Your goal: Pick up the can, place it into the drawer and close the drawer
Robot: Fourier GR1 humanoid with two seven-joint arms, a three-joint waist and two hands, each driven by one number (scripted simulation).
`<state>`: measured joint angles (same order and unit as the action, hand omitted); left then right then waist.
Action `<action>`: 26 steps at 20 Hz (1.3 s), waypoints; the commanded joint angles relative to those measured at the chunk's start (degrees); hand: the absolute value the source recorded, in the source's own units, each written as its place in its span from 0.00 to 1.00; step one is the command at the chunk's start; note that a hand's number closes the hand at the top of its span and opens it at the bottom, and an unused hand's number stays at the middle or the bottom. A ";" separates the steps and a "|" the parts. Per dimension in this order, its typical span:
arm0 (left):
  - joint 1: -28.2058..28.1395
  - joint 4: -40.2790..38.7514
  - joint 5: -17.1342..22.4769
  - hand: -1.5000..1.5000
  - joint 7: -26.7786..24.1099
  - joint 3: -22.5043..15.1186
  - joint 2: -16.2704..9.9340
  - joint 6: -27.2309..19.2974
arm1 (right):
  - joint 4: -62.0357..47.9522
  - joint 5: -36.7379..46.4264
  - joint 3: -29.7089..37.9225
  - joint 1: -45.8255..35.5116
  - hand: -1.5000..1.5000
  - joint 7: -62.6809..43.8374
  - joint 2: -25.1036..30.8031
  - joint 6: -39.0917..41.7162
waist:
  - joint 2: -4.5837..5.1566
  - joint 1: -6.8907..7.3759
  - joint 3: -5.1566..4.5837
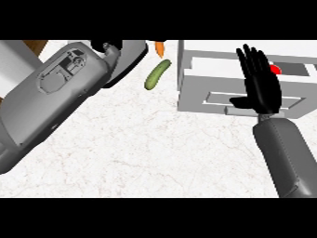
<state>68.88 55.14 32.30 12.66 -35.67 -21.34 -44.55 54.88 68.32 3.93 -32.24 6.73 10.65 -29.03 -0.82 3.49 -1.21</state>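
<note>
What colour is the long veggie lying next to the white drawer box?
Green. The cucumber shows in the head view, on the counter left of the drawer.

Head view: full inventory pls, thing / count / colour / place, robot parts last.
counter: 1, white marbled, fills most of the view.
drawer unit: 1, white, upper right on the counter, drawer open.
can: 1, red, only a small part shows inside the drawer, beside the right hand's fingers.
cucumber: 1, green, lying on the counter left of the drawer unit.
carrot: 1, orange, at the top edge above the cucumber, partly cut off.
white block: 1, top left corner, cannot tell what it is.
left hand: 1, black, top edge, mostly hidden behind its grey forearm.
right hand: 1, black, fingers straight, over the drawer front.
</note>
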 commanded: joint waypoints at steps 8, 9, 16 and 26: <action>-8.33 13.20 -1.34 0.00 4.82 -0.46 -6.84 0.69 | -22.80 1.05 5.88 -14.32 0.00 -0.62 -0.34 -9.16 | 1.44 1.78 1.32; -9.62 12.94 -1.92 0.00 3.60 -0.41 -6.51 0.08 | -24.31 0.96 6.36 -16.22 0.00 -1.12 -1.11 -10.26 | 1.68 1.65 1.32; -16.10 18.30 -3.61 0.00 1.26 -0.75 -6.71 -0.76 | -33.18 2.27 7.91 -24.66 0.00 -1.64 -0.56 -14.16 | 2.30 2.33 1.31; -19.50 20.86 -4.64 0.00 1.11 1.07 -9.41 1.11 | -39.77 2.21 10.11 -32.44 0.00 -3.53 -0.57 -14.16 | 2.67 2.27 1.31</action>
<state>51.24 75.35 27.88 14.64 -35.40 -29.84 -44.43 16.90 71.41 12.88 -59.89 4.81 12.44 -42.18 1.27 4.62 -0.12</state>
